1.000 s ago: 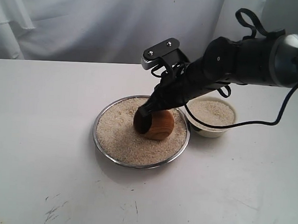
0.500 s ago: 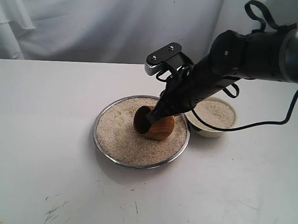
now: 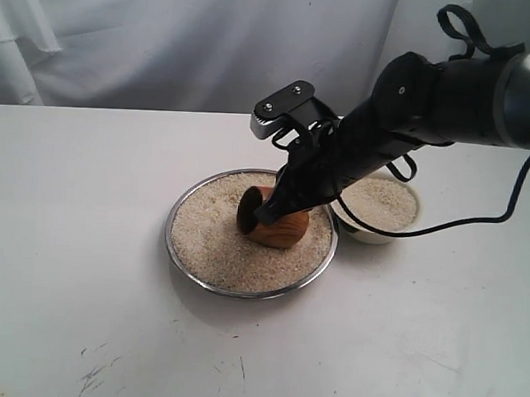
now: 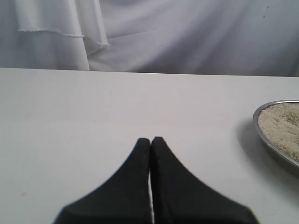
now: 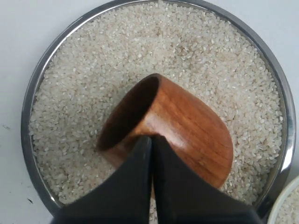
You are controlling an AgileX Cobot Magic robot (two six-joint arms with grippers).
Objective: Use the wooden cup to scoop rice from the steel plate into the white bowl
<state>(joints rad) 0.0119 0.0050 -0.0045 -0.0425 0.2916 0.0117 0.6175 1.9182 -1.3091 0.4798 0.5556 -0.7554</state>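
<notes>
The steel plate holds a wide layer of rice. On that rice lies the wooden cup, tipped on its side with its dark mouth facing left. My right gripper is shut on nothing, at the cup's outer side; the wrist view shows the shut fingers over the cup, with rice all round it. The white bowl stands right of the plate with rice inside. Over bare table, my left gripper is shut on nothing, with the plate's rim off to one side.
A white cloth backdrop hangs behind the table. The right arm's black cable loops over the bowl. A corner of the bowl's rim shows beside the plate in the right wrist view.
The right wrist has rolled and shifted slightly, turning the cup so its mouth looks narrower and sits a bit higher on the rice. The left gripper is not seen earlier.
</notes>
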